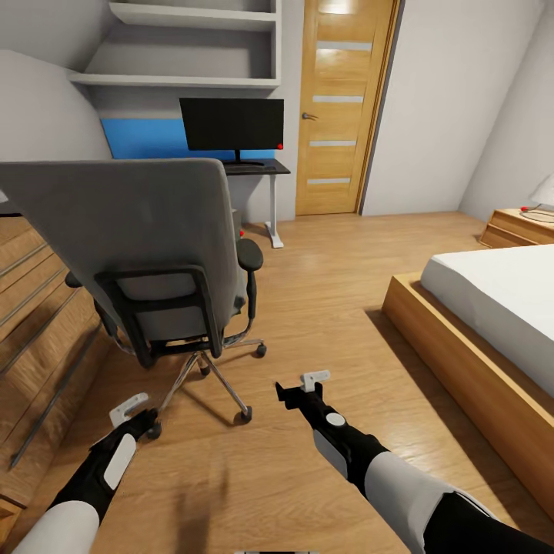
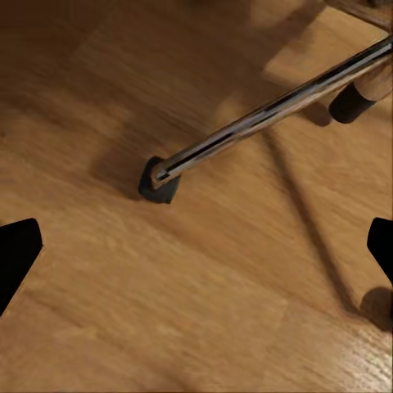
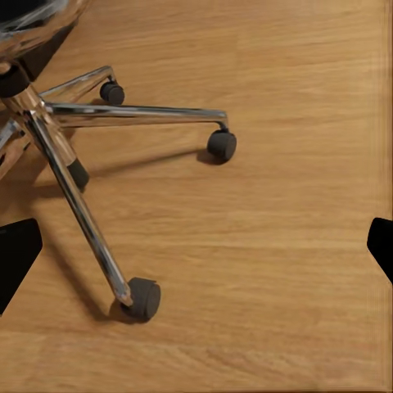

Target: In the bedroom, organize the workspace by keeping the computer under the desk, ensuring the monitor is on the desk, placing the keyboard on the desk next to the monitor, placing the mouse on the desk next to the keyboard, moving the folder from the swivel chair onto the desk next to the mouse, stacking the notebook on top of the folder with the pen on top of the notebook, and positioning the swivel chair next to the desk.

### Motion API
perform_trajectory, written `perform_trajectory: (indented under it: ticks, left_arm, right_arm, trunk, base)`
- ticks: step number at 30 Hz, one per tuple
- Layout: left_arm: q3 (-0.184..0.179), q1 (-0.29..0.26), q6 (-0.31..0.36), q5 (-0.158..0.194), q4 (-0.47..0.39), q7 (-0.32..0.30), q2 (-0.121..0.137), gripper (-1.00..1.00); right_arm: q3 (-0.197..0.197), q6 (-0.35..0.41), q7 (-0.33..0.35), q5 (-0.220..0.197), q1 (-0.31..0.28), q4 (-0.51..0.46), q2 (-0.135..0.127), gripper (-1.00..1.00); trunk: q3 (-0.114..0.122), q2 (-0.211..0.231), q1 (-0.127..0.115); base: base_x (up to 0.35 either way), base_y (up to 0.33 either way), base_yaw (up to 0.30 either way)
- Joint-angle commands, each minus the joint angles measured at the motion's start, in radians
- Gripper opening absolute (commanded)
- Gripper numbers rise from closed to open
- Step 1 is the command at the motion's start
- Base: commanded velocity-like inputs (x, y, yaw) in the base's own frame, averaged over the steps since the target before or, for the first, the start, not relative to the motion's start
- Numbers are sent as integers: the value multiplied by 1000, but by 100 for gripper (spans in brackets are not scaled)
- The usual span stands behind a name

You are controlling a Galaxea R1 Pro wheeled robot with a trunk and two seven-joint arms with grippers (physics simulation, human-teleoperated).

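Note:
The swivel chair point(image 1: 146, 246) stands close in front of me, its grey backrest turned my way and hiding the seat. Behind it, the black monitor point(image 1: 232, 125) sits on the desk point(image 1: 265, 169) against the far wall. My left gripper point(image 1: 135, 412) hangs open low by the chair's near castor point(image 2: 160, 182). My right gripper point(image 1: 302, 387) is open too, just right of the chrome base point(image 3: 74, 196). Neither holds anything. The folder, notebook, pen, keyboard, mouse and computer are hidden or out of view.
A light wooden dresser point(image 1: 38, 308) runs along the left. A bed point(image 1: 492, 308) on a wood frame fills the right, with a nightstand point(image 1: 515, 227) beyond it. An oak door point(image 1: 342, 108) stands right of the desk. Open wood floor lies between chair and bed.

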Motion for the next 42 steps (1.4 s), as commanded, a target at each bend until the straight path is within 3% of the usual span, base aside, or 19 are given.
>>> perform_trajectory:
  ticks: [1,6,8,9,13,42]
  left_arm:
    - [1,0,5,11,-2,5,8,100]
    - [29,0,4,12,-6,8,24,100]
    - [67,0,4,12,-7,9,33,100]
    - [146,0,4,11,-11,10,47,100]
    - [187,0,3,10,-15,6,62,100]
    - [200,0,3,10,-21,2,73,100]
  right_arm:
    - [8,-7,-2,-11,-1,4,-2,100]
    - [7,-9,-2,-11,-1,7,-4,100]
    - [7,-9,-2,-12,-1,8,-5,100]
    - [7,-9,-3,-12,-1,8,-5,100]
    - [8,-9,-4,-12,-1,8,-5,100]
    - [8,-13,-4,-12,-1,8,-14,100]
  trunk:
    - [-1,0,0]
    - [-1,0,0]
    - [-1,0,0]
    - [-1,0,0]
    - [-1,0,0]
    - [-1,0,0]
  base:
    - [0,0,0]
    - [0,0,0]
    - [0,0,0]
    - [0,0,0]
    - [25,14,0]
    - [175,90,0]
